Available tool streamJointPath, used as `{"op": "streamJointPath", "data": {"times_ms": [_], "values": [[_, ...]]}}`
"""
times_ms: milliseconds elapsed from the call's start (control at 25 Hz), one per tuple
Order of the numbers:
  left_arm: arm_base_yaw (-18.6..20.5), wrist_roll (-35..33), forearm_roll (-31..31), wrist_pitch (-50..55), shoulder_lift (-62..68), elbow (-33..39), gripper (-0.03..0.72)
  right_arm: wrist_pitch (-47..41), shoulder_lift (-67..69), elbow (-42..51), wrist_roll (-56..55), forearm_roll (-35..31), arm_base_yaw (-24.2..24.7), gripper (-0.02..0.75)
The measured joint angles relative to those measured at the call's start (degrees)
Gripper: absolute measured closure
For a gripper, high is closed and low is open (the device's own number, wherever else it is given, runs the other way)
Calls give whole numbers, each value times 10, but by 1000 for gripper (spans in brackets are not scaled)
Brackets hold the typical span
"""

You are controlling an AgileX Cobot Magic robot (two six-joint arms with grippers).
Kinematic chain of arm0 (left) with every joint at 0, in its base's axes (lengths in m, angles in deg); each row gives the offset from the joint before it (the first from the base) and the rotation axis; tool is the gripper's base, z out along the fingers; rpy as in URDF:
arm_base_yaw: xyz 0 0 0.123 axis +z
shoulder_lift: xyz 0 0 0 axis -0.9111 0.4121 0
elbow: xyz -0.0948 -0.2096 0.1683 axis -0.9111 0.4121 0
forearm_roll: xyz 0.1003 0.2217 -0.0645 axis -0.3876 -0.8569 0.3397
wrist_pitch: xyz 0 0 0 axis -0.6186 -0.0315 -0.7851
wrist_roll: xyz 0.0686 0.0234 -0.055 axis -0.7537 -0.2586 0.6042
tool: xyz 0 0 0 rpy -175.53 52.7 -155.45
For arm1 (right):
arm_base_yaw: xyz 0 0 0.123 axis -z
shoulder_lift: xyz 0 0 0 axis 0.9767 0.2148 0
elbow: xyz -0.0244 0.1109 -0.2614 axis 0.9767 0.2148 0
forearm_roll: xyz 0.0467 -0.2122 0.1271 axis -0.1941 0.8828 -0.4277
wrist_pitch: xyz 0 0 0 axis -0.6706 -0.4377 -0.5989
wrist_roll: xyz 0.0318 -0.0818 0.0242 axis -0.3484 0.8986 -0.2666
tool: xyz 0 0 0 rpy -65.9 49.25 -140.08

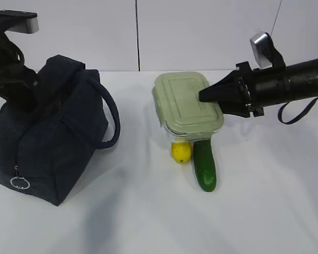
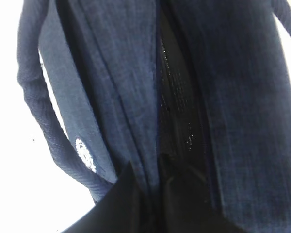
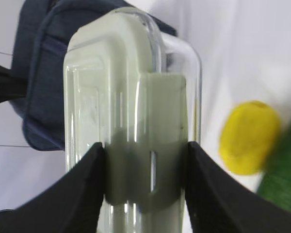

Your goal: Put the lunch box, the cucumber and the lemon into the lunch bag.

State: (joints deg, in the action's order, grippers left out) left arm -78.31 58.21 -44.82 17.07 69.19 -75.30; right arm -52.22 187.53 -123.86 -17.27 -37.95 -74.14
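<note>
1. Bag first: lunch bag (image 1: 53, 132) sits far left of the lunch box (image 1: 186, 103), upright on the table (image 1: 148, 222). Soft navy fabric, so it probably sags and the mouth wants holding apart. Zipper ring pull (image 1: 19, 182) hangs at its near left corner; one handle (image 1: 112, 119) loops out toward the box.
2. Left gripper (image 1: 26, 87) is at the bag's top edge, jaws closed. Left wrist view shows fabric folds and the dark slit of the opening (image 2: 177, 116); it likely pinches the rim, but I cannot confirm.
3. Lunch box: held above the centre of the table, well right of the bag. Rigid clear body, sage lid; looks hard and slick, probably the heaviest item. Best hold is across the short end at the clip.
4. Right gripper (image 3: 145, 184) does exactly that: fingers (image 3: 87, 189) clamp both sides of the lid's latch tab.
5. Lemon (image 1: 181, 152) lies on the table, clear of the raised box; small, firm, will roll.
6. Cucumber (image 1: 204, 164) lies just right of the lemon, one end under the box's front corner; smooth, stiff, grab mid-length.
7. Surface: plain white tabletop, white wall (image 1: 201, 32) behind the box.
</note>
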Motion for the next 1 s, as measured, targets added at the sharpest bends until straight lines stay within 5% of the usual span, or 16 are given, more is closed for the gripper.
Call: {"op": "streamJointPath", "data": {"times_ms": [440,1000], "values": [[0,4,12,9,-10,0,678,-4,0,-94,-40,-32,-88,377],[-36,4,56,8,-11,0,678,-8,0,-128,-53,-45,-128,377]]}}
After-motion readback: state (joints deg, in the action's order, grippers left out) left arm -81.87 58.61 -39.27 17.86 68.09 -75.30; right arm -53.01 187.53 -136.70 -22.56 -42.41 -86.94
